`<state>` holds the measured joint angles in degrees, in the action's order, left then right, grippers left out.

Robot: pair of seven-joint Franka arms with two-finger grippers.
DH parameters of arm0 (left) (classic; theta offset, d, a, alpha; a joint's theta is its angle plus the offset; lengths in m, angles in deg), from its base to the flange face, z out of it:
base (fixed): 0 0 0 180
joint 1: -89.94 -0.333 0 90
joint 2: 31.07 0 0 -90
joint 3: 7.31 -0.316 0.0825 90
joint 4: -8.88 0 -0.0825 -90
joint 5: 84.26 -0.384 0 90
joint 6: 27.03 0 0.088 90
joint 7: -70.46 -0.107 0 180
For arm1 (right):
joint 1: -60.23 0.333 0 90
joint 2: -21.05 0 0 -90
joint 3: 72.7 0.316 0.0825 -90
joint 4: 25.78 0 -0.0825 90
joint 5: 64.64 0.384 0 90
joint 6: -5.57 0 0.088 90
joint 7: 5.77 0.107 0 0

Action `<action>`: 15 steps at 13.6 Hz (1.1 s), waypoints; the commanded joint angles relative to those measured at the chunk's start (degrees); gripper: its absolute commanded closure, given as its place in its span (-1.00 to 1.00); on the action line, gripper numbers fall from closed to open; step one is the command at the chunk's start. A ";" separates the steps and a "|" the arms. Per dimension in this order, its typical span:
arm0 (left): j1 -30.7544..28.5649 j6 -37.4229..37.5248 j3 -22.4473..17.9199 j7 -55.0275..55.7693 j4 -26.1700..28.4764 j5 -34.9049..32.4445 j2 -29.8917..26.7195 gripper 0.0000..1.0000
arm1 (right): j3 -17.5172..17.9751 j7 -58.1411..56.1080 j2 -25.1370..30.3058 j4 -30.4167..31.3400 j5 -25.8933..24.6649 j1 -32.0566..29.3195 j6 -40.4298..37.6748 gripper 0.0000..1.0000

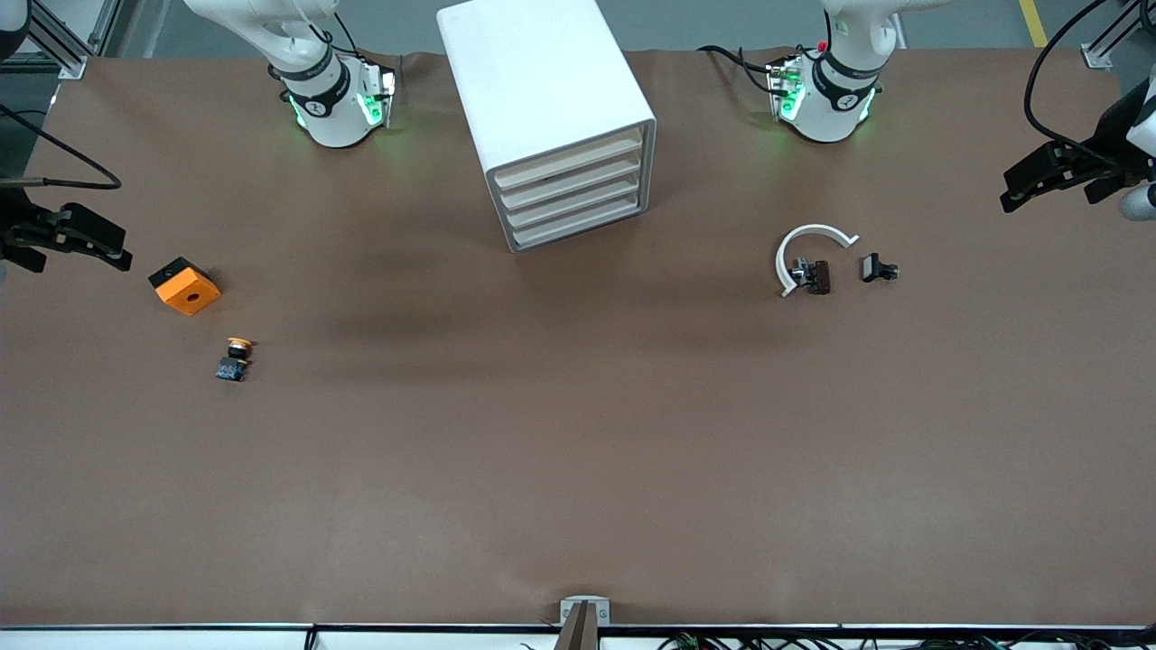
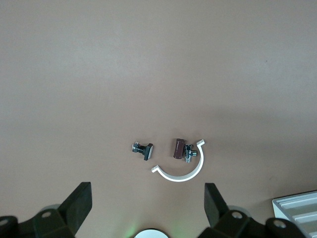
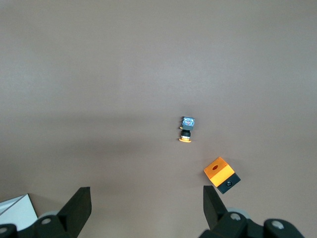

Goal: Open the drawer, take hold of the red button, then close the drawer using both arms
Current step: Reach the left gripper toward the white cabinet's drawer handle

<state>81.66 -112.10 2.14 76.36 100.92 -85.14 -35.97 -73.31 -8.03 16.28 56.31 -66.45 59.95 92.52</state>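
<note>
Lying nearest the front camera, toward the right arm's end of the table, is a yellow-capped button (image 1: 235, 357), with an orange cube (image 1: 185, 285) a little farther back beside it. Neither is the target: no red-capped button shows anywhere on the open table, so it is most likely shut away inside the cabinet (image 1: 551, 117).

At about the cube's depth, toward the left arm's end, a white curved clip (image 1: 806, 255) rests against a small brown part (image 1: 817, 276), and a black clamp piece (image 1: 878, 269) sits just beside them, apart from both.

Farther back, the cabinet stands mid-table between the two bases, its four drawers all pushed in. The drawer (image 1: 573, 200) to be opened is among the lower ones, its front flush, so nothing has started.

Both arms wait high at the table's ends, probably to keep the cabinet's front clear. The left gripper (image 2: 147, 206) hangs over the clip with fingers spread wide and empty; the right gripper (image 3: 146, 208) hangs near the cube, also spread and empty.
</note>
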 commanded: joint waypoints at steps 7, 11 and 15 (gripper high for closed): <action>-1.11 1.66 0.48 0.34 -1.16 -1.84 3.74 -1.00 | 0.44 0.23 -0.42 -1.32 0.76 -0.77 -0.64 -1.00; -0.33 2.98 1.01 3.83 -1.25 -1.23 9.89 -1.00 | 0.44 0.32 -0.42 -1.32 0.76 -0.77 -0.64 -1.00; 5.54 2.98 1.36 32.27 -1.43 1.49 16.91 -1.00 | 0.44 0.32 -0.42 -1.32 0.76 -0.77 -0.56 -1.00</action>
<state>84.14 -110.33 3.17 97.37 101.08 -84.62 -22.74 -73.31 -8.03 16.28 56.25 -66.45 59.94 92.52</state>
